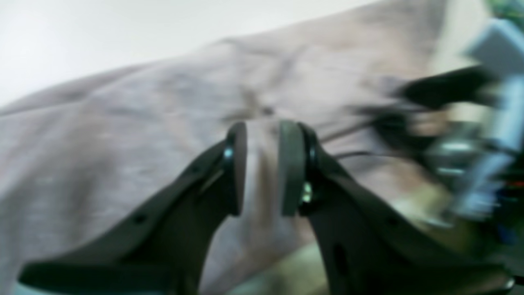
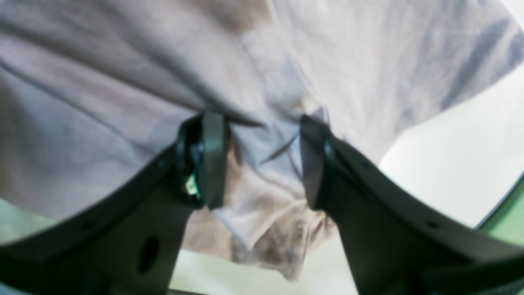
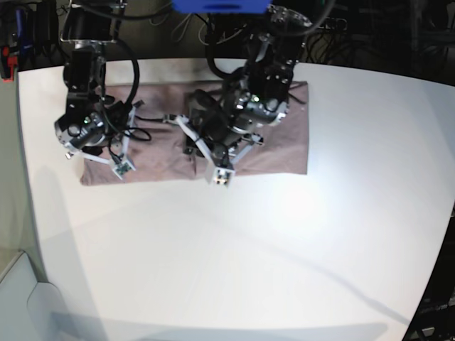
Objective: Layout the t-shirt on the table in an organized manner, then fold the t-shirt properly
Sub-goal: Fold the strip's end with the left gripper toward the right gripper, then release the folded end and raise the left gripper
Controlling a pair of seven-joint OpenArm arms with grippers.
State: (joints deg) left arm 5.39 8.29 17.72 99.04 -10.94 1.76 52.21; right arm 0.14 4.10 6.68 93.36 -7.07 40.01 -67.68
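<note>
The dusty-pink t-shirt point(image 3: 284, 142) lies as a wide band on the far half of the white table point(image 3: 284, 249). My left gripper point(image 1: 262, 127) is over the shirt's middle, its pads close together with nothing between them. My right gripper point(image 2: 262, 119) is at the shirt's left end. Its jaws stand wider, empty, above cloth point(image 2: 262, 196) that lies on the table point(image 2: 450, 164). The wrist views are blurred. The label near the neck is hidden.
In the base view the left arm point(image 3: 256, 92) leans over the shirt's centre and the right arm point(image 3: 82, 121) stands at its left end. Cables and dark gear line the table's far edge point(image 3: 178, 28). The right arm also shows blurred in the left wrist view point(image 1: 470, 143).
</note>
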